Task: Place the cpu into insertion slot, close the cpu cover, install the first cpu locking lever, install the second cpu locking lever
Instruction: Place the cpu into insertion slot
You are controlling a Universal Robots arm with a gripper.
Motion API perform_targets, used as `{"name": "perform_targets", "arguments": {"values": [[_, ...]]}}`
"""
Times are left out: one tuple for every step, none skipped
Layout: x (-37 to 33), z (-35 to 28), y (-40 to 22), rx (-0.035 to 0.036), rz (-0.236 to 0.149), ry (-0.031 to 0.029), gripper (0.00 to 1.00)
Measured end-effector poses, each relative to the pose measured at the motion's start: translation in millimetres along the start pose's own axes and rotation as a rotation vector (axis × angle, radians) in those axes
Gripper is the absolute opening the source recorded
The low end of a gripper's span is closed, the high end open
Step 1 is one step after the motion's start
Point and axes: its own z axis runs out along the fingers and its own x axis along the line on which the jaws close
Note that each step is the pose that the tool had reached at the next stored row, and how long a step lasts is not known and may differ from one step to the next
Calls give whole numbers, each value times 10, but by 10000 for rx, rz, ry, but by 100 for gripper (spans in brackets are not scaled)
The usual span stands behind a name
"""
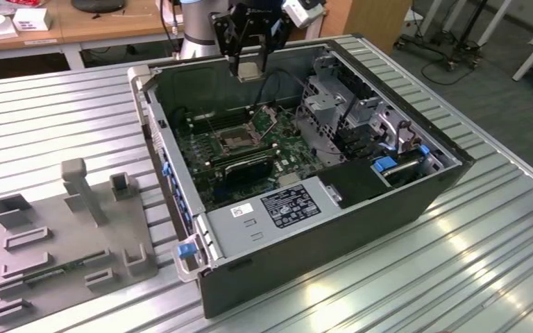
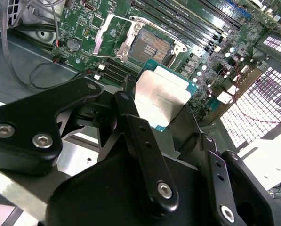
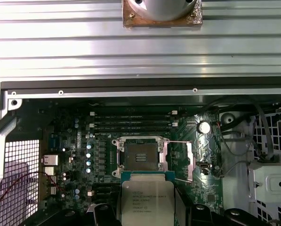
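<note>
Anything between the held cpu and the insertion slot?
Nothing. In the first wrist view the cpu hangs just short of the open insertion slot; the stretch between is bare.

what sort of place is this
Likely a robotics lab or workshop: an open computer case lies on a slatted metal table, a grey fixture tray sits beside it, and wooden desks stand behind. The gripper holds the cpu over the case.

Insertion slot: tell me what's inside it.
The insertion slot holds nothing: its dark contact field lies bare. The cpu, gripped in the jaws, hides one rim edge in the first wrist view.
</note>
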Motion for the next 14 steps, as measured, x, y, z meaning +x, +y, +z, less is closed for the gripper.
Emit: {"name": "perform_targets", "arguments": {"values": [[0,0,0,0,0,1,54],[0,0,-1,0,0,0,54],[0,0,-2,1,0,1,54],[0,1,-2,2,0,2,54],[0,3,-2,1,0,1,54],[0,3,-2,1,0,1,54],[0,4,-2,1,-1,1,54],[0,9,-2,0,0,0,54],[0,14,-3,1,0,0,54],[0,14,-3,1,0,1,54],[0,14,-3,0,0,0,54],[0,14,-3,1,0,0,54],[0,14,-3,0,0,0,54],[0,15,-3,0,0,0,54]]}}
